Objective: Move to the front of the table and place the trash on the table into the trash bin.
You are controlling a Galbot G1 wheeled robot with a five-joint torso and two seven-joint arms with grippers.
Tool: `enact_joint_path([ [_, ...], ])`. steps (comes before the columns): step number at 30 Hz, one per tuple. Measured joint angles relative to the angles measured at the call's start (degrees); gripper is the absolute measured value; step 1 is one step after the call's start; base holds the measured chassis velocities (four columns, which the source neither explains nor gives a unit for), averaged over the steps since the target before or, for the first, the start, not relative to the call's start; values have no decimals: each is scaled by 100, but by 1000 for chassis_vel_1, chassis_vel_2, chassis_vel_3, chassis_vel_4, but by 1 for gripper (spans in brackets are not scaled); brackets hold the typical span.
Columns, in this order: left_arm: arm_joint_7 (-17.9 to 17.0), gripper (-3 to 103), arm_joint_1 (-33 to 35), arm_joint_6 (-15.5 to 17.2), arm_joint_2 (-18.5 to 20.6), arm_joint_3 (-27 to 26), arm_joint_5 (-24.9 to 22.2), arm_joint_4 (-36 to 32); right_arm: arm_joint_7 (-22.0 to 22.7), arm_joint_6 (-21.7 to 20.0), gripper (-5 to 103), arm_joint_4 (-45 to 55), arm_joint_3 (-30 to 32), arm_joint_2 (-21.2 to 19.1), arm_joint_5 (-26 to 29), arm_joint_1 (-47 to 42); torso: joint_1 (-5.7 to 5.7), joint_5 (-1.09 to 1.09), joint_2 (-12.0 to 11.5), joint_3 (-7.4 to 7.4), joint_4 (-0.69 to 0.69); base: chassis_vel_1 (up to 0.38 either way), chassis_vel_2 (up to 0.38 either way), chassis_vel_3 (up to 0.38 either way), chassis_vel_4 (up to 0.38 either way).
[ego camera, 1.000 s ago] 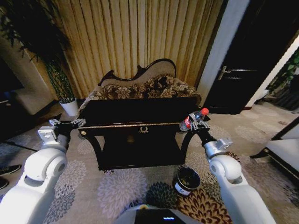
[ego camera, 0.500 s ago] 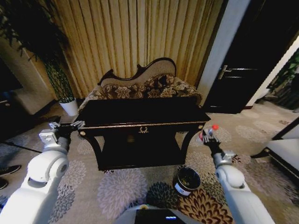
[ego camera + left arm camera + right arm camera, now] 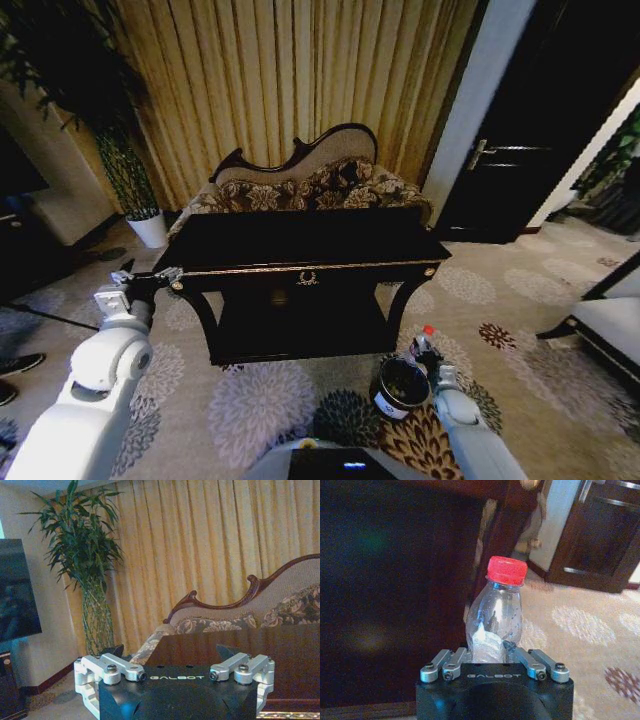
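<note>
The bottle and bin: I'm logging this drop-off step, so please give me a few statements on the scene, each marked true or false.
1. The right tool is shut on the bottle. True.
2. The bottle's cap is blue. False: it is red.
3. The bottle lies on the table. False: it is held low beside the trash bin.
4. The left tool is open, at the table's left end. True.
5. The trash bin stands on the table's lower shelf. False: it stands on the carpet.

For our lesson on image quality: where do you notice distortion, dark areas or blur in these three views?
Head view: wide-angle bending at the edges, and the table top is almost black. Right wrist view: the bottle is sharp, the background dark and soft. Left wrist view: bright curtains, slightly hazy.
</note>
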Motion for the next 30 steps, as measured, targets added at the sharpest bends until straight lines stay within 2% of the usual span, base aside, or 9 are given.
enact_joint_path([
  [11, 7, 100, 10, -29, 20, -12, 0, -15, 0, 103, 27, -324, 79, 77, -147, 80, 0, 1, 0, 0, -2, 0, 0, 0, 0],
  [13, 8, 100, 2, -31, 20, -2, 1, -22, 1, 95, 43, -208, 107, 110, -148, 50, 0, 0, 0, 0, -1, 0, 0, 0, 0],
  [15, 8, 100, 1, -31, 20, -2, 1, -24, 1, 94, 43, -187, 112, 118, -148, 47, 0, 0, 0, 0, -1, 0, 0, 0, 0],
  [17, 9, 100, -7, -35, 41, -4, 1, -29, 1, 88, 60, -103, 132, 135, -144, 27, 0, 0, 0, 0, -1, 0, 0, 0, 0],
  [21, 9, 100, -13, -39, 55, -11, 1, -30, 0, 87, 65, -51, 137, 138, -140, 8, 0, 0, 0, 0, -1, 0, 0, 0, 0],
  [23, 9, 100, -15, -72, 68, -14, 14, -30, 1, 84, 81, 37, 138, 145, -34, -25, 0, 0, 0, 0, -1, 0, 0, 0, 0],
  [25, 9, 100, -14, -83, 69, -12, 20, -30, 1, 83, 81, 62, 138, 148, -5, -33, 0, 0, 0, 0, -1, 0, 0, 0, 0],
  [26, 9, 100, -13, -88, 71, -9, 23, -31, 1, 82, 92, 102, 138, 153, 18, -49, 0, 0, 0, 0, -1, 0, 0, 0, 0],
  [30, 4, 100, -11, -95, 71, -7, 28, -34, 1, 80, 100, 411, 169, 156, 209, -112, 0, 2, 0, 0, -2, 0, 0, 0, 0],
])
